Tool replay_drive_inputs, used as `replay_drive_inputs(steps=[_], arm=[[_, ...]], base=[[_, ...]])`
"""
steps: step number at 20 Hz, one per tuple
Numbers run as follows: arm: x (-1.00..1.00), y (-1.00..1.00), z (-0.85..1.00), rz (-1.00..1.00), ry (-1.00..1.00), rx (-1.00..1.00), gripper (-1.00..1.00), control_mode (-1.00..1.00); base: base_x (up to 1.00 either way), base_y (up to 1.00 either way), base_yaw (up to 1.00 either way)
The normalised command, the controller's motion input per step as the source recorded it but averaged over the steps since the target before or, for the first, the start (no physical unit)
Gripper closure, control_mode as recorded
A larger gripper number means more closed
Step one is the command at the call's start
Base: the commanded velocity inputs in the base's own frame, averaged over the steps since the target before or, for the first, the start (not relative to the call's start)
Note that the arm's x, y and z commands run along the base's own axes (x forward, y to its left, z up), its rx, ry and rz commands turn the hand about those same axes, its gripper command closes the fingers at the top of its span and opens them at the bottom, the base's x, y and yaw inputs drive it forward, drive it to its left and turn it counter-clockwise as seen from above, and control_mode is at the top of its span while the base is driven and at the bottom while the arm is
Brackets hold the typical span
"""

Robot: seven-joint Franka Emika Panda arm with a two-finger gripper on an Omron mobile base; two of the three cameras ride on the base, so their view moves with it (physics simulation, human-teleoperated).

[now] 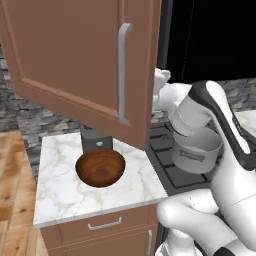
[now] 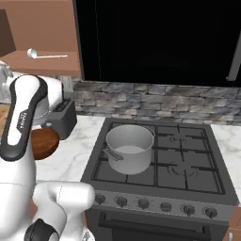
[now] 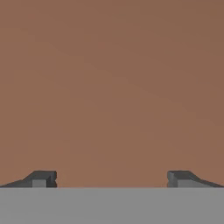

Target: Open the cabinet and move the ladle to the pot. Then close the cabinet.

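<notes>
The cabinet door, reddish-brown with a long silver bar handle, stands swung out over the counter. Inside the cabinet the silver ladle lies on the shelf, bowl end to the left. The silver-grey pot stands lidless on the front left burner, also seen as the pot past my arm. My gripper is open with nothing between its fingers and faces a plain reddish-brown surface close up. My arm reaches up behind the door's right edge, which hides the hand in the left base view.
A dark-brown wooden bowl sits on the marble counter under the door, with a dark toaster behind it. The black stove lies to the right. Drawers with short handles are below the counter.
</notes>
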Motion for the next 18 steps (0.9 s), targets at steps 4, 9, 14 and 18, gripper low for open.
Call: replay_drive_inputs(steps=[4,9,14,18], arm=[[-0.44,1.00,0.00,0.10,0.00,-0.07,-1.00,-1.00],[-0.05,1.00,0.00,0.05,0.00,-0.06,-1.00,-1.00],[0.00,0.84,0.00,0.00,0.02,-0.02,-1.00,-1.00],[0.05,0.57,0.00,0.00,0.05,-0.02,-1.00,-1.00]], base=[[0.00,0.00,0.00],[0.00,0.00,0.00],[0.00,0.00,0.00],[0.00,0.00,0.00]])
